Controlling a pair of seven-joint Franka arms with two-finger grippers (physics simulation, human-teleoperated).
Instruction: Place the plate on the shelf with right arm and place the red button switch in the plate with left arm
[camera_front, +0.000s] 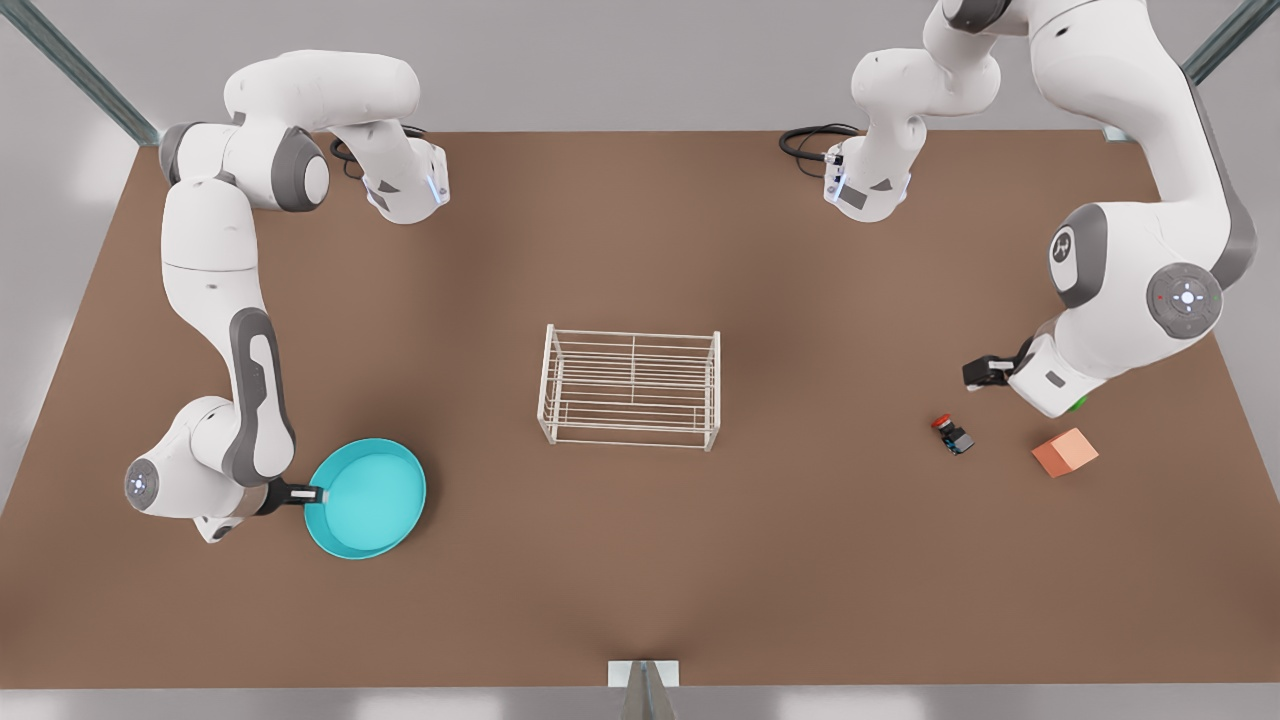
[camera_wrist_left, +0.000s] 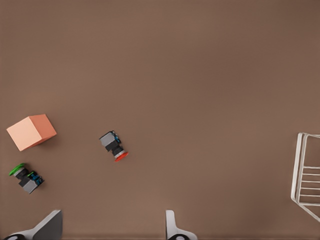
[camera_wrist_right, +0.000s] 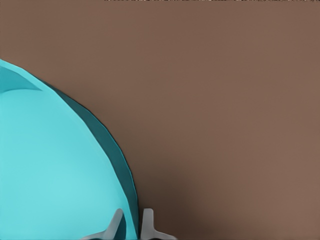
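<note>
Although neither placement has been made, the first grasp appears to be in hand: the plate (camera_front: 366, 497) lies on the table (camera_front: 640, 580) at the front view's left, well apart from the shelf (camera_front: 630, 386), and its rim is pinched between the narrowly set fingers of the right gripper (camera_front: 312, 493), one finger inside the rim and one outside, as seen in the right wrist view (camera_wrist_right: 131, 226). Lifting the plate, carrying it to the shelf and setting it down are judged to remain. The red switch (camera_front: 951, 434) lies on its side on the table at the front view's right, untouched; the left gripper (camera_front: 972, 374) is held above and just beside it with its fingers (camera_wrist_left: 171, 225) spread wide, and that arm seems to wait. The shelf stands bare in the middle of the table. An orange cube (camera_front: 1065, 452) sits near the switch, and a green-capped switch (camera_wrist_left: 26, 177) is seen beside the cube in the left wrist view; neither blocks the approach, but the green one could be mistaken for the target. The path between plate and shelf is unobstructed.
</note>
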